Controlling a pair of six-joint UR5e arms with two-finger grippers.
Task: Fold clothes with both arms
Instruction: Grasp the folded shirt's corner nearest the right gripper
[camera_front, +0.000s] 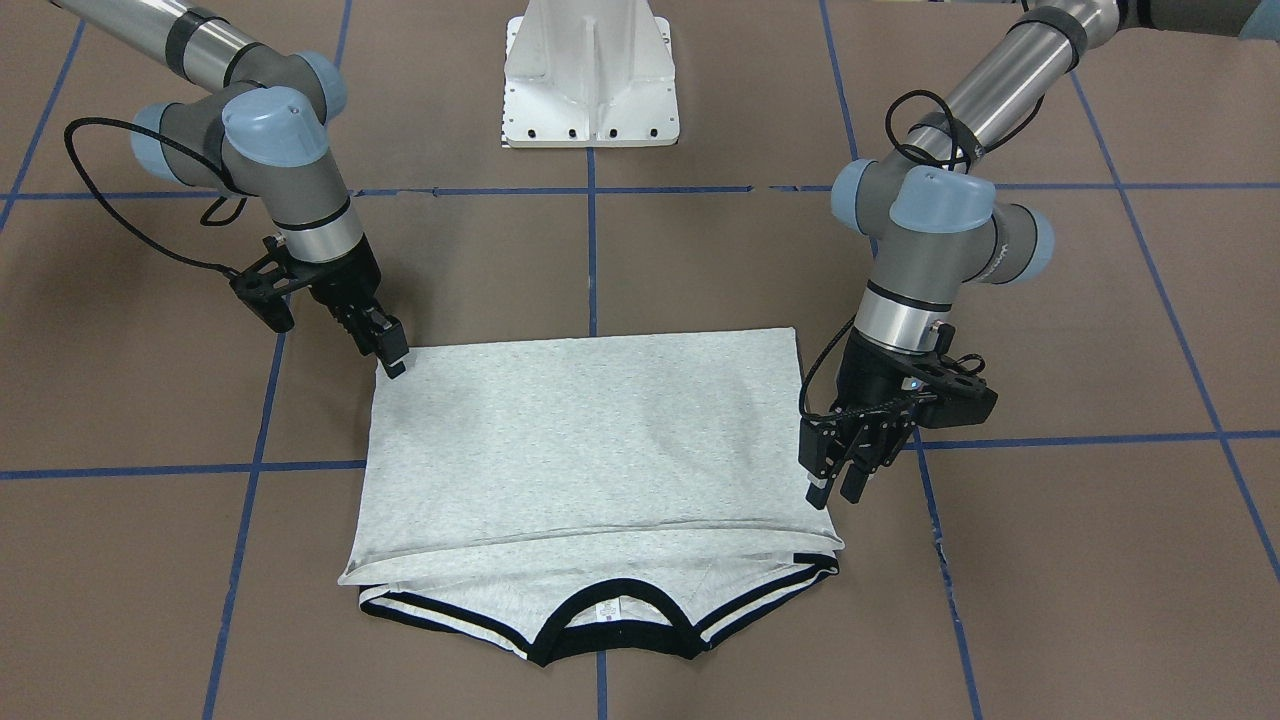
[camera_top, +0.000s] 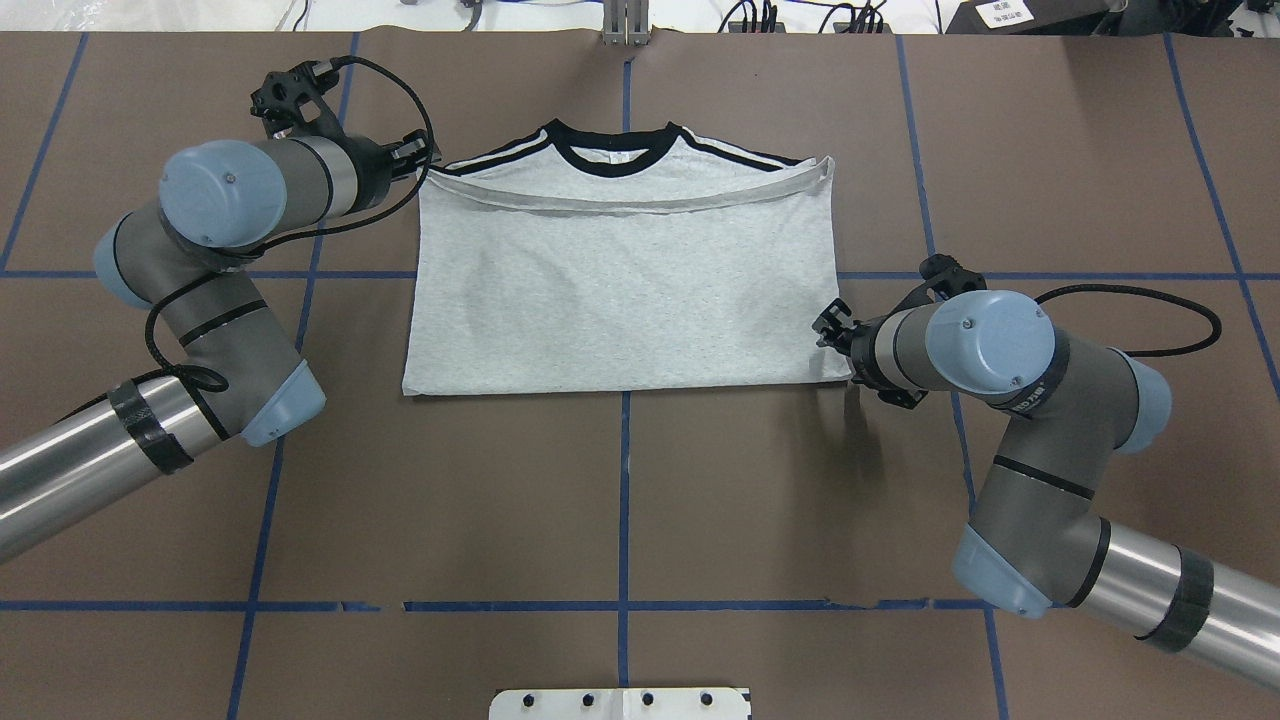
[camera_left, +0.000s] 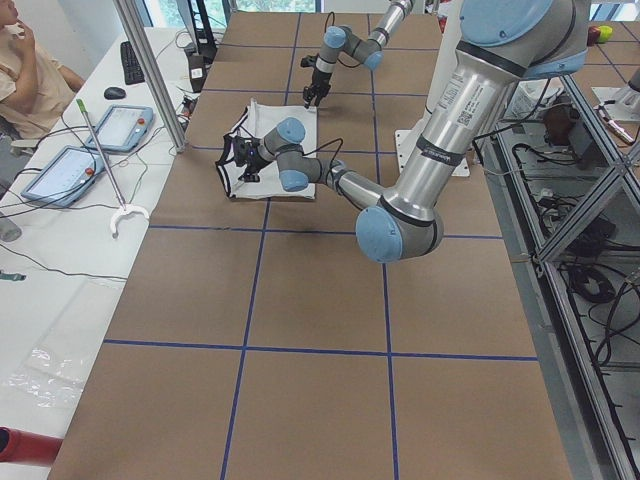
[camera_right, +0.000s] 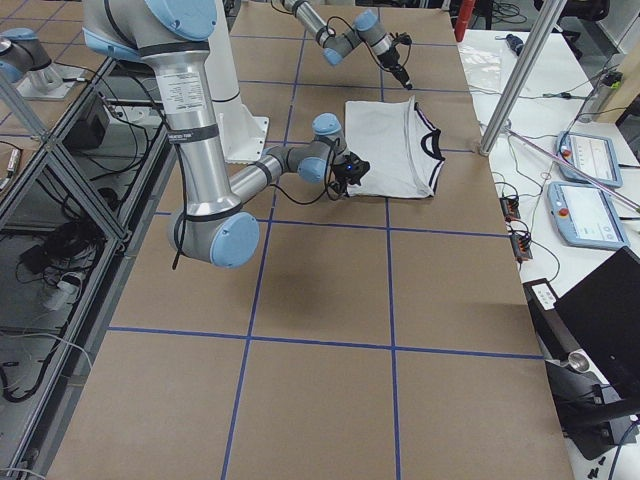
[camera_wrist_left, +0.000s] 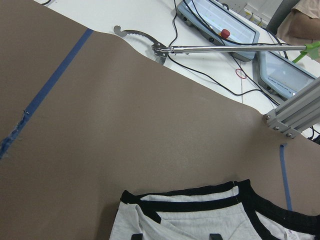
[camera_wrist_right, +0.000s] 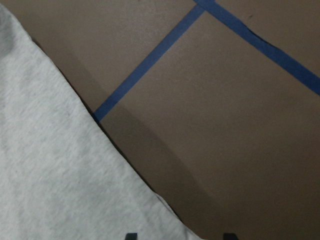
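Note:
The light grey T-shirt (camera_front: 590, 440) (camera_top: 620, 290) lies flat, its hem folded up to just short of the black-striped collar (camera_top: 610, 158). Its print is hidden. My left gripper (camera_front: 835, 488) (camera_top: 425, 160) hovers at the shirt's far corner by the striped sleeve. It is open, and in the left wrist view its gripper (camera_wrist_left: 175, 236) has both tips spread above the striped cloth (camera_wrist_left: 200, 220). My right gripper (camera_front: 392, 358) (camera_top: 828, 335) sits at the folded edge's corner nearer the robot. It is open too (camera_wrist_right: 180, 236), with the grey corner (camera_wrist_right: 50, 175) between its tips.
The white pedestal base (camera_front: 590, 80) stands behind the shirt. Blue tape lines (camera_top: 624, 500) grid the brown table. Beyond the far edge are teach pendants (camera_wrist_left: 220, 20), a long grabber tool (camera_wrist_left: 210, 48), an aluminium post (camera_right: 520, 80) and a seated person (camera_left: 25, 75).

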